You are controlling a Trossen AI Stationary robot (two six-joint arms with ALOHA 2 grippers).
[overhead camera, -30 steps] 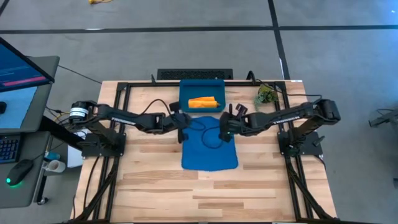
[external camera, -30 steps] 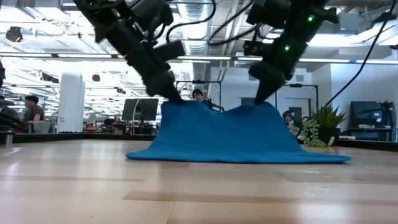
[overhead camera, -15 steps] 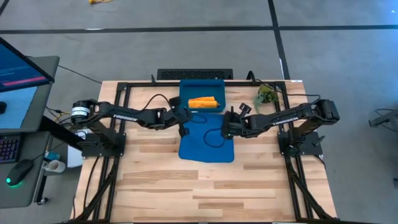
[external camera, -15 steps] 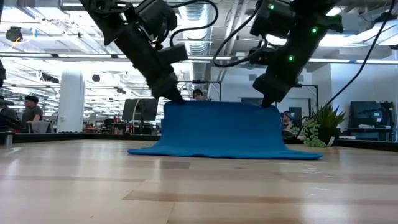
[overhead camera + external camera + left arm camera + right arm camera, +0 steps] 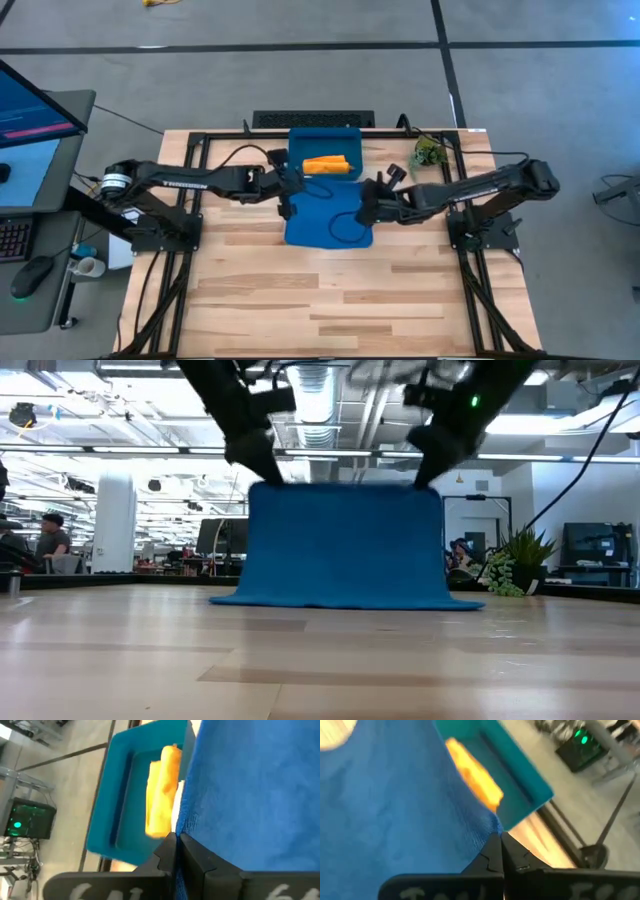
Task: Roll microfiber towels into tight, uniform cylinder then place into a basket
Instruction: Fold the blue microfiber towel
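Note:
The bright blue towel [image 5: 345, 545] hangs like a sheet from its two upper corners, its lower edge [image 5: 340, 603] on the table. It also shows in the high view [image 5: 328, 222]. My left gripper [image 5: 286, 204] is shut on the towel's left upper corner, my right gripper [image 5: 362, 212] on its right upper corner. The orange-yellow towel [image 5: 327, 165] lies rolled inside the dark-blue basket [image 5: 300, 140] at the table's far edge, just beyond the blue towel. My left gripper pinches the blue towel's left upper corner [image 5: 179, 831] between its two fingers, coming from above. The towel hangs below the fingers [image 5: 258, 468], its top edge taut, its lower edge on the table. One layer or several, I cannot tell. My right gripper pinches the blue towel's right upper corner [image 5: 492, 827] between its two fingers, coming from above. The towel hangs below the fingers [image 5: 428, 472], stretched flat toward the other gripper, its lower edge on the table.
A small green plant [image 5: 428, 153] stands at the far right of the table, and shows in the low view [image 5: 515, 565]. Black frame rails [image 5: 190, 160] run along the table's left, right and far sides. Bare wood lies toward the near edge [image 5: 330, 300].
Both grippers have gone up and slightly apart with the towel's corners. The towel's top edge, sagging in the middle before, is now drawn straight and taut; the towel hangs higher as a flat sheet. Its lower edge stays on the table and has slid toward the far edge.

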